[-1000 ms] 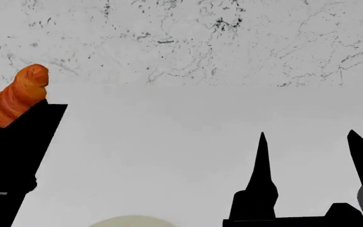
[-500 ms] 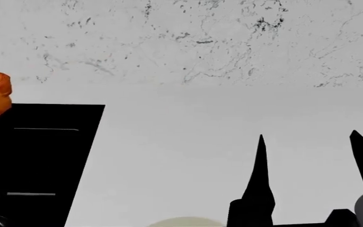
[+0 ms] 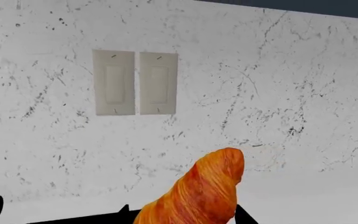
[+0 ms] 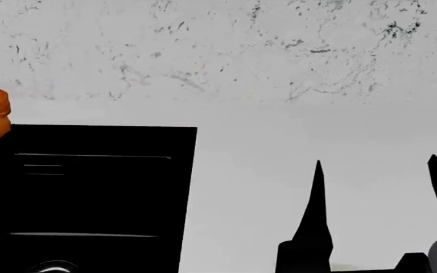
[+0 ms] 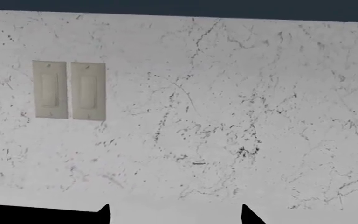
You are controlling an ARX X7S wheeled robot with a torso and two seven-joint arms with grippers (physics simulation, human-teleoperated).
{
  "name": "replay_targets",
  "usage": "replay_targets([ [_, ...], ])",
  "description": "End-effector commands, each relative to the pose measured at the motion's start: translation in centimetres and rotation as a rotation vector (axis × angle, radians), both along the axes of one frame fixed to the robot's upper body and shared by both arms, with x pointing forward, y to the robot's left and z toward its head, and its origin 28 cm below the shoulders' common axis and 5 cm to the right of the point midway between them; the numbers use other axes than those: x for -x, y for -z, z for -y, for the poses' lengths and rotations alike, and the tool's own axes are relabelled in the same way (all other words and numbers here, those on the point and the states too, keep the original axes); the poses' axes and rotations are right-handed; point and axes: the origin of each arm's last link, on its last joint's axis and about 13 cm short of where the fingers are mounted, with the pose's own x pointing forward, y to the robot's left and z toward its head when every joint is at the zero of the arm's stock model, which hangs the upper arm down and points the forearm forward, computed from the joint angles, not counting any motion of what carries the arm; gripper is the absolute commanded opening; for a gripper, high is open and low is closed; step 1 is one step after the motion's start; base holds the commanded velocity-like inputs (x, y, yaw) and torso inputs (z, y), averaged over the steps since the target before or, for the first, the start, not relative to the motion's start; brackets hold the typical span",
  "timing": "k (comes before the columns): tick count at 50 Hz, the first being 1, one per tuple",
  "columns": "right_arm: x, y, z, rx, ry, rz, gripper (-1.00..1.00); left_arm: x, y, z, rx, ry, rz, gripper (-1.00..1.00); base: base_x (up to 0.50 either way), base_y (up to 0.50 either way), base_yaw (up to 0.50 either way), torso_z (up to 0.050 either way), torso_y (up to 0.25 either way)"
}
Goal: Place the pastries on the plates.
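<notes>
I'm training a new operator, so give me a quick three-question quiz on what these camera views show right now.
1. True or false: the right gripper holds a pastry.
2. Which pastry sits in the left gripper? A donut, B croissant, C neither.
3. Fill in: on the marble wall are two pale ____ plates.

Key: 1 false; 2 B; 3 switch.

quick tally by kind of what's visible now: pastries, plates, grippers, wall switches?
Pastries: 1, the croissant, held up in the left gripper.
Plates: 0 identifiable in these views.
Grippers: 2, the left one and the right gripper, open and empty.
Wall switches: 2, a side-by-side pair on the marble wall.
Total: 5.
</notes>
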Motion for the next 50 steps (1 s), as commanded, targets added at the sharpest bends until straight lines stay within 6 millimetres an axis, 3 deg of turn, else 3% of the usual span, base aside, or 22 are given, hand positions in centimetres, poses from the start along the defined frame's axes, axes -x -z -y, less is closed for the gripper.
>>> replay_targets([
  [1,0.02,-0.11,0.03,0.005,0.004,0.009,1.0,0.01,-0.1,0.12,0.014,-0.003,0.001,-1.0,0.0,0.48,0.0,0.0,0.0],
  [50,0.03,-0.07,0.07,-0.013,0.01,0.019,1.0,0.47,-0.72,0.24,0.036,0.003,0.038,-1.0,0.0,0.5,0.0,0.0,0.0],
])
